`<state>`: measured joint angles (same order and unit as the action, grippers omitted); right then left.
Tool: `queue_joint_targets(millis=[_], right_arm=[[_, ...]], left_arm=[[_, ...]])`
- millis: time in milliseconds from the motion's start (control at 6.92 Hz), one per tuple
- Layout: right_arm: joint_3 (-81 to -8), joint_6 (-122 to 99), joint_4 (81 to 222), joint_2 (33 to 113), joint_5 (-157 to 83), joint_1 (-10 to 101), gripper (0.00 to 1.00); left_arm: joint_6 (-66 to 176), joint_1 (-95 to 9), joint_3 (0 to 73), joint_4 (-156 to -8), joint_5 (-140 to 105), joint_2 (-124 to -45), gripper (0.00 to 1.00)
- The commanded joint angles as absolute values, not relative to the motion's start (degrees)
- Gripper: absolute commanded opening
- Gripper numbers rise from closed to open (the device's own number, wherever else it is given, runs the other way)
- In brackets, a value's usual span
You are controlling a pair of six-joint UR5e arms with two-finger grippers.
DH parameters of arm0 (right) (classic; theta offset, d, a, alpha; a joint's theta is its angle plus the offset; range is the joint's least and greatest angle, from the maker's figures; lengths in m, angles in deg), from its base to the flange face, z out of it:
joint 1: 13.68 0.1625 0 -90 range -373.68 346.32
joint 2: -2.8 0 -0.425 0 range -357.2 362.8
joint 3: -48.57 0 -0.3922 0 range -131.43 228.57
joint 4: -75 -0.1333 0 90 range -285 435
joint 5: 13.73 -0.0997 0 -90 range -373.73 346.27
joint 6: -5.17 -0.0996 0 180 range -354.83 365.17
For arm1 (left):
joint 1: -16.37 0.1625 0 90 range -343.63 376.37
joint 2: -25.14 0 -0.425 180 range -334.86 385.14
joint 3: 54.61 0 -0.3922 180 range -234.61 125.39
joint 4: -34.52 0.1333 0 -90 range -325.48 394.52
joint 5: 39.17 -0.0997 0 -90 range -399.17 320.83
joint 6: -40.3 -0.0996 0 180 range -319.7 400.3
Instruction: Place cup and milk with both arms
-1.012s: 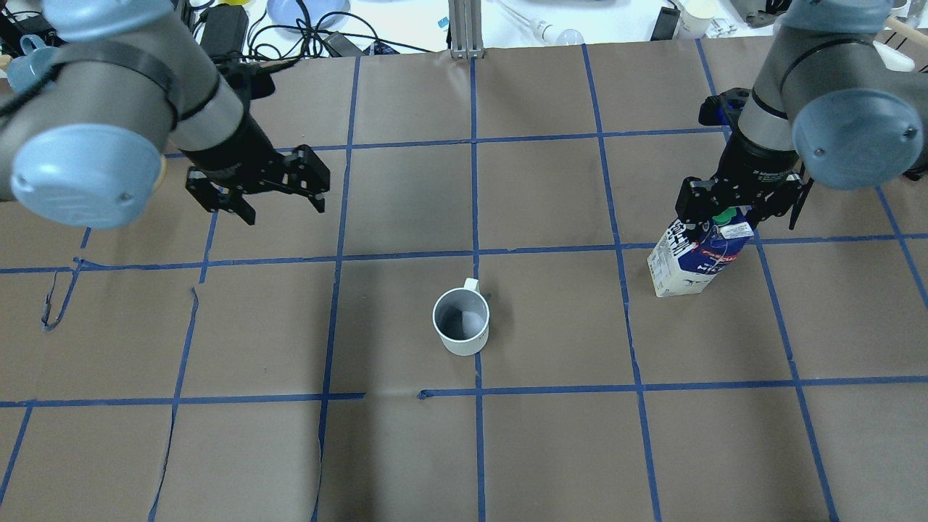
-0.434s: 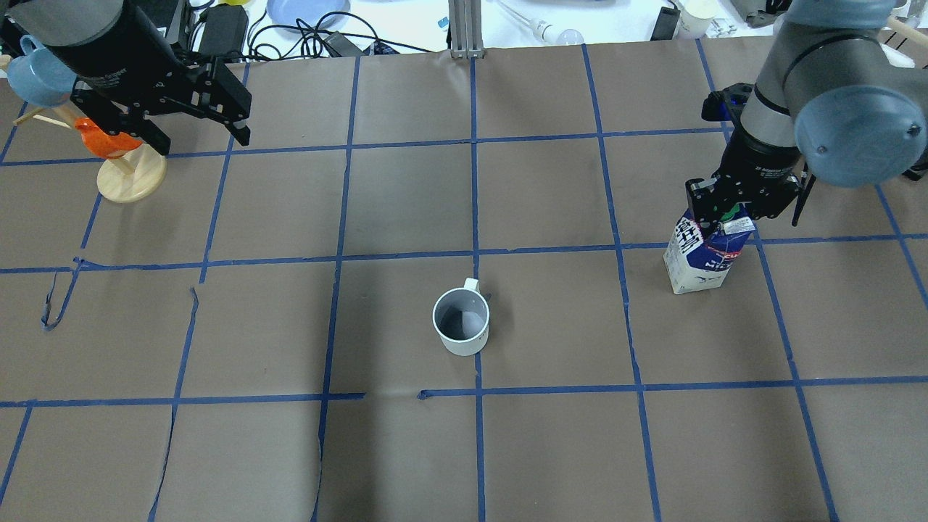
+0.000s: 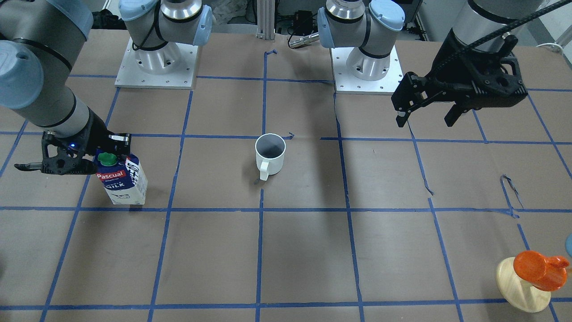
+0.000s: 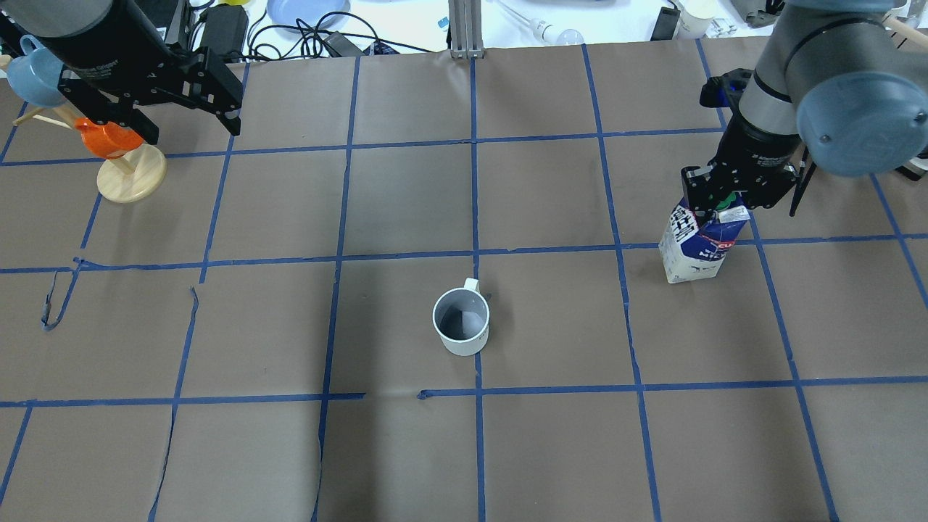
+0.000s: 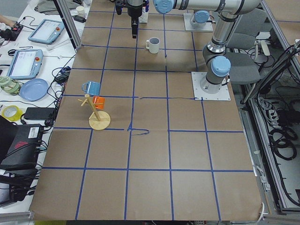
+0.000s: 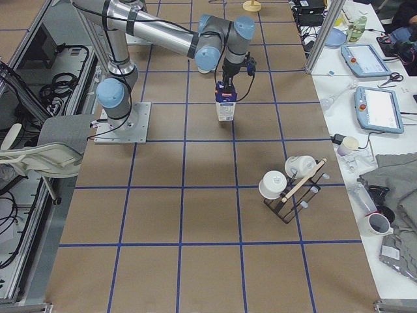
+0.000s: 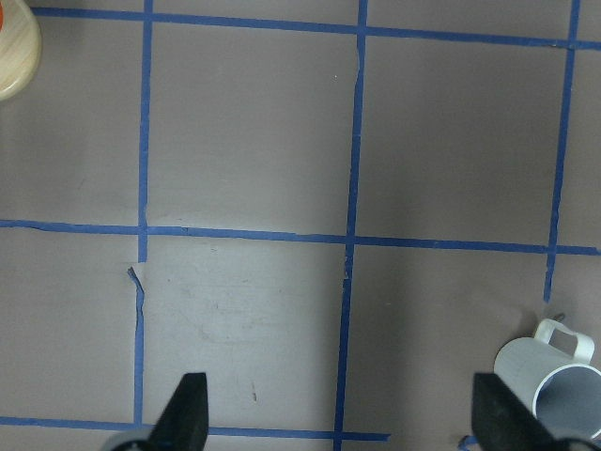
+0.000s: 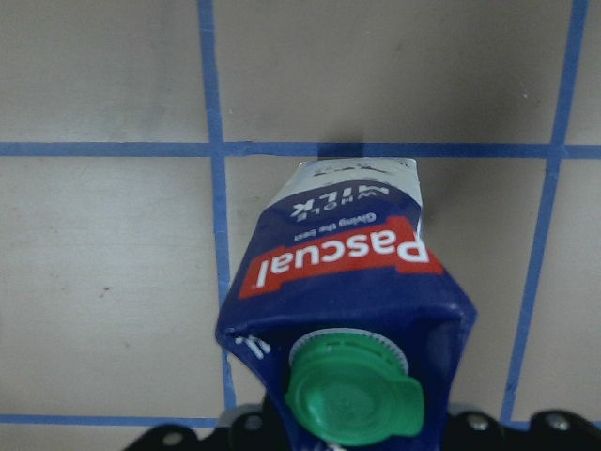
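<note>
Right gripper (image 4: pixel 728 201) clamps the milk (image 4: pixel 694 250) by its gable top. It leans, base at or just off the table (image 4: pixel 551 449), on our right side. We judge that the thin top grip may slip, or a tilted set-down may tip it. Left gripper (image 3: pixel 424 120) gapes wide, empty, well apart from the cup (image 4: pixel 461 322), which is upright mid-table. Cup empty; milk cap on.

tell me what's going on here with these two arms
The right gripper is shut on the top of the milk carton. I can't tell whether the carton rests on the surface or is just lifted. The left gripper hangs open and empty, well above the left half. The cup stands upright in the middle, touched by neither arm.
</note>
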<state>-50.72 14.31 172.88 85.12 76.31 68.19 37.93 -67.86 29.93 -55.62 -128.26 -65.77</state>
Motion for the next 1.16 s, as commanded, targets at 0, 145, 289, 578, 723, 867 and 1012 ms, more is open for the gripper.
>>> queue_joint_targets(millis=[0, 145, 289, 578, 723, 867, 1012], right_arm=[[-50.1, 7.1, 172.5, 85.3, 72.6, 76.1, 0.38], [-50.1, 2.2, 172.6, 85.3, 70.8, 80.6, 0.38], [-50.2, -3.2, 172.6, 85.3, 69.8, 85.4, 0.37], [-50.9, -9.9, 172.6, 85.2, 68.1, 90.9, 0.37], [-51.9, -10.6, 172.7, 85.3, 65.8, 91.6, 0.37], [-52.8, -10.5, 173.1, 85.3, 65.5, 91.6, 0.37], [-54.1, -10.4, 174.0, 85.2, 65.5, 91.6, 0.37]], left_arm=[[37.6, -67.9, 30.8, -55.6, -128.6, -65.5, 1.00], [37.5, -68.0, 30.8, -55.7, -128.5, -65.6, 1.00], [37.5, -68.0, 30.9, -55.7, -128.5, -65.6, 1.00], [37.5, -68.2, 30.9, -55.7, -128.5, -65.6, 1.00], [37.5, -68.4, 30.9, -55.7, -128.6, -65.6, 1.00], [37.5, -68.4, 30.9, -55.7, -128.6, -65.6, 1.00], [37.5, -68.4, 30.9, -55.7, -128.6, -65.6, 1.00]])
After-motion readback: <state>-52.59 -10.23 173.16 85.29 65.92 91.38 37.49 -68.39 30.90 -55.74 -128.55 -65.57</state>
